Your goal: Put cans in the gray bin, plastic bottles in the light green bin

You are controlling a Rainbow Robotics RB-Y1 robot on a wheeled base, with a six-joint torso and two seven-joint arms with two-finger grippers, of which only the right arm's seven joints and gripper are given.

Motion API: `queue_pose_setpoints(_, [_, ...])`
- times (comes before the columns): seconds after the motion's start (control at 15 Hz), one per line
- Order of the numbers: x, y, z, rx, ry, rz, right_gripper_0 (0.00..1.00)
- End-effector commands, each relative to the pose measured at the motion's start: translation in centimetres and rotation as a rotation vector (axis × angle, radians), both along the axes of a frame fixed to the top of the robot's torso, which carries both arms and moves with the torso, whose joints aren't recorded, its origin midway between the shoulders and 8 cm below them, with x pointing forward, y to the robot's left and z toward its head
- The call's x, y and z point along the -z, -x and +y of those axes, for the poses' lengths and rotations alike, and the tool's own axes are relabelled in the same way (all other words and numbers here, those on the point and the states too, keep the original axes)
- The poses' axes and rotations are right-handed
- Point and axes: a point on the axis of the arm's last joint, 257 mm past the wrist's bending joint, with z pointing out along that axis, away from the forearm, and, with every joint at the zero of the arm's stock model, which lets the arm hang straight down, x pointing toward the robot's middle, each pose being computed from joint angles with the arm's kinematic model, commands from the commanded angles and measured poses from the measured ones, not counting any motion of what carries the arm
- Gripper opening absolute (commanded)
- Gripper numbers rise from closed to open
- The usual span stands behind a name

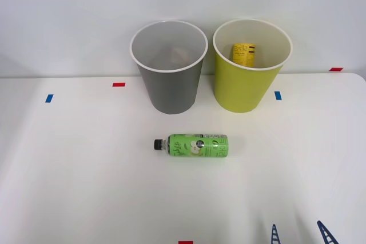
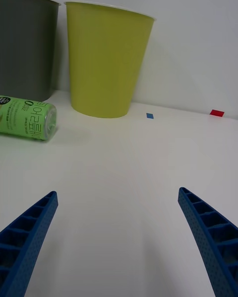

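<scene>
On the white table, taking things from left to right, the gray bin stands at the far side with something pale and indistinct lying at its bottom, and just beside it stands the light green bin, which already holds the yellow-label bottle leaning against its inner wall. In front of the two bins, and apart from both, the green-label bottle lies on its side, its black cap toward the left. Farther right and nearer the robot, the right gripper hovers low over the table's near edge, its blue ribbed fingers spread wide with nothing between them — well apart from the bottle. The step in hand looks like the approach to the last loose bottle. The next move calls for a reach forward and to the left, with the jaws turned to straddle the round body across its width — it could roll if nudged off-centre. Once gripped, it belongs in the light green bin.
</scene>
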Motion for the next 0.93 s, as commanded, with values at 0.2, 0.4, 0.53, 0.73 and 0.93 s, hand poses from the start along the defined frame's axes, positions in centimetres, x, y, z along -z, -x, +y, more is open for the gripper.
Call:
queue_pose_setpoints(0.2, [0.0,0.0,0.0,0.0,0.0,0.0,0.83])
queue_pose_setpoints(0.4, [1.7,0.0,-0.1,-0.002,0.004,0.042,0.83])
queue_pose_setpoints(0.53, [1.7,-0.3,-0.4,-0.014,0.039,0.033,0.83])
queue_pose_setpoints(0.73, [0.5,-1.2,-0.6,-0.1,0.145,0.0,0.83])
queue_pose_setpoints(0.93, [-0.9,-3.0,0.4,-0.208,0.201,0.039,0.83])
